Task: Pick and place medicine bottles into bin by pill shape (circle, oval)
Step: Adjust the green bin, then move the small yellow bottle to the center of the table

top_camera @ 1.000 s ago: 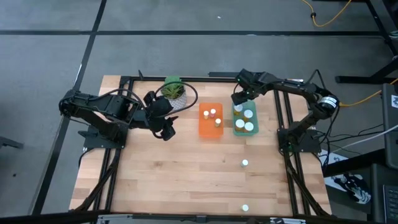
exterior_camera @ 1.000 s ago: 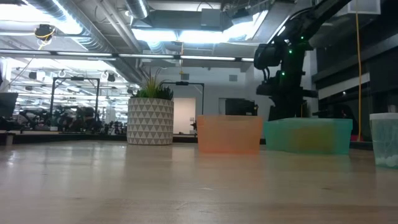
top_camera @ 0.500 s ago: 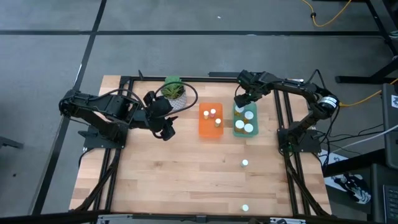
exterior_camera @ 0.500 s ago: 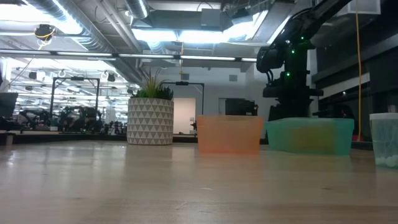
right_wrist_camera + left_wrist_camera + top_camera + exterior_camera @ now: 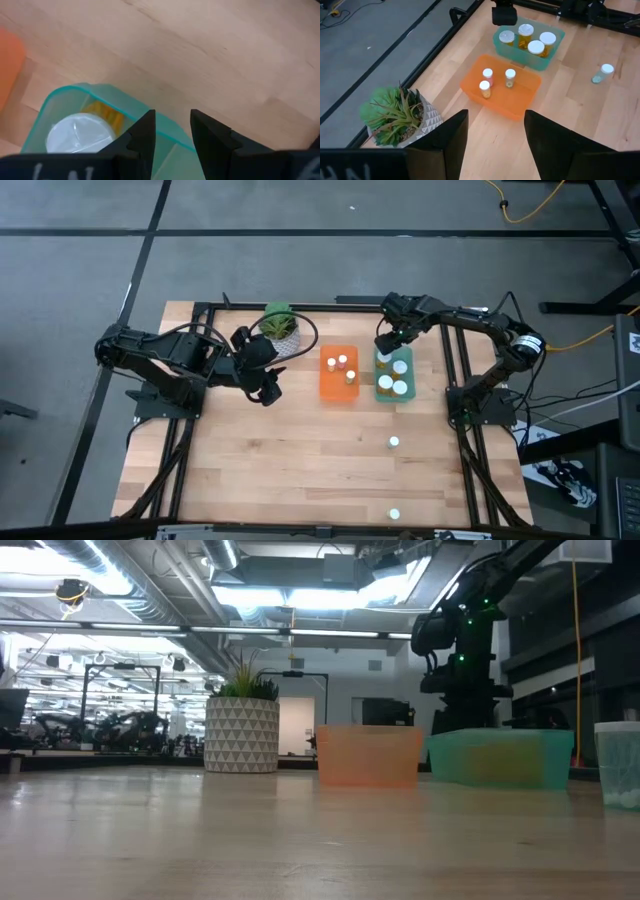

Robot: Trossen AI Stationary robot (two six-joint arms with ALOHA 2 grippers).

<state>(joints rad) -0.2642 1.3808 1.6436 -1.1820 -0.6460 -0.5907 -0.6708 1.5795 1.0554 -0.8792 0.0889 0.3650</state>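
Hovering over the far end of the teal bin (image 5: 393, 375), our right hand (image 5: 386, 340) has its fingers (image 5: 145, 135) part open with nothing between them, so we judge it has just let a bottle go there. Four bottles (image 5: 536, 47) now stand in that bin, three (image 5: 485, 86) in the orange bin (image 5: 339, 375) to its left, sorted by pill shape. Two more (image 5: 394, 442) wait on the desk (image 5: 290, 460), nearer and to the right. Our left hand (image 5: 268, 385) idles near the plant (image 5: 279, 326), fingers apart and empty, clear of the work.
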